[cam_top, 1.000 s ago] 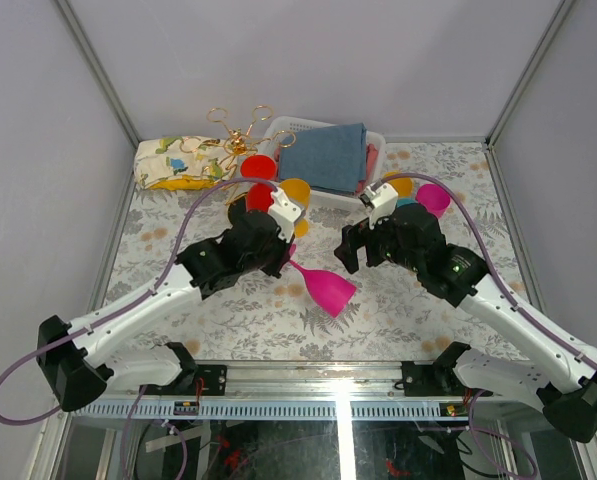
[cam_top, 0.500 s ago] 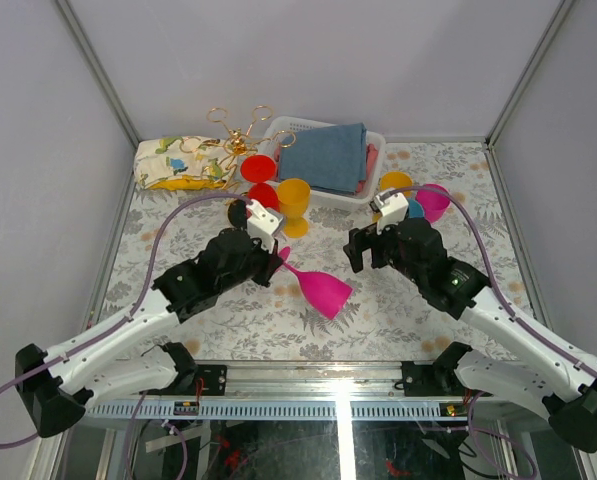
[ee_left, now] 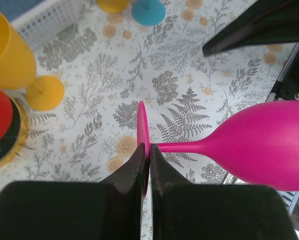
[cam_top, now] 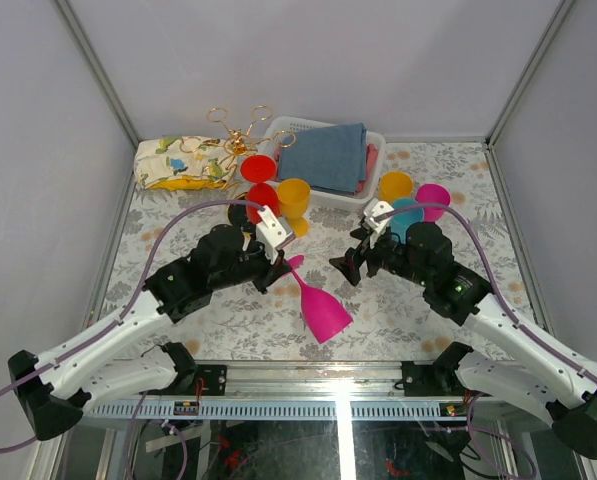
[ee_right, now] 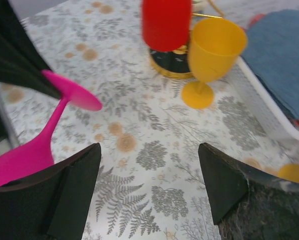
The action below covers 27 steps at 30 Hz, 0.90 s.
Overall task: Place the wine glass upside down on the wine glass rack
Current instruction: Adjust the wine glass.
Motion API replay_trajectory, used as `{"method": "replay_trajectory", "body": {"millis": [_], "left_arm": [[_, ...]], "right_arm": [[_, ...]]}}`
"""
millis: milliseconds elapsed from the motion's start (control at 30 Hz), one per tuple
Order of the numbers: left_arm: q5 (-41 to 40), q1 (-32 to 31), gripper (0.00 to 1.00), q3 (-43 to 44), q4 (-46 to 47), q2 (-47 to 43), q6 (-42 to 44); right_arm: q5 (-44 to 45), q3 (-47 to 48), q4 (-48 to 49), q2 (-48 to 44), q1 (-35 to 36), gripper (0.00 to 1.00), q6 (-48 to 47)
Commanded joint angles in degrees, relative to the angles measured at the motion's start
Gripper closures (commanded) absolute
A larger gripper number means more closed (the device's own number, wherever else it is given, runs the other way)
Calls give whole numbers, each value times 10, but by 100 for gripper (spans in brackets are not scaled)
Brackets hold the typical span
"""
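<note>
The left gripper (ee_left: 148, 150) is closed on the thin round foot of the pink wine glass (ee_left: 269, 145), with both fingers pinching the edge of the disc. The glass lies on its side in this grip: the stem runs level away from the fingers and the bowl points toward the near edge of the table. I cannot tell whether the bowl touches the table.

Behind this arm, toward the back left, stands the wine glass rack (cam_top: 240, 133), with its gold loops above and its dark round base (ee_right: 170, 64) below. A red glass (cam_top: 258, 167) is already at the rack, and an orange glass (cam_top: 294, 198) stands just beside the base.

To the right, the right gripper (ee_right: 149, 150) has its fingers spread wide with nothing between them. It hovers near the pink glass but apart from it.

In my judgement, the pick-up is done and the placing is not. The glass is well apart from the rack and is not yet turned upside down. It must be carried back, inverted and hung on a free arm.
</note>
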Motion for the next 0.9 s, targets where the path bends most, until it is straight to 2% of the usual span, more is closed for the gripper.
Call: {"method": "replay_trajectory", "body": {"millis": [0,133,267,500,767,867], "left_arm": [[42,-1,100,29,-9,-40,87],[105,-2,100,36,-20,-67,136],[169,-2,100,53,-37,-81,174],[228,-2,100,83,-71,-70,205],[251,-1,100,106,-88,-48,213],[259,-2,100,110,-88,-43,214]], "right_arm": [[-171,24,54,7,3,15,-59],[-264,23,80,-2,3,15,-76],[-316,24,106,-5,6,20,-80],[-335,24,152,13,18,34,-81],[-339,44,163,52,53,38,-81],[-335,49,163,67,66,44,-83]]}}
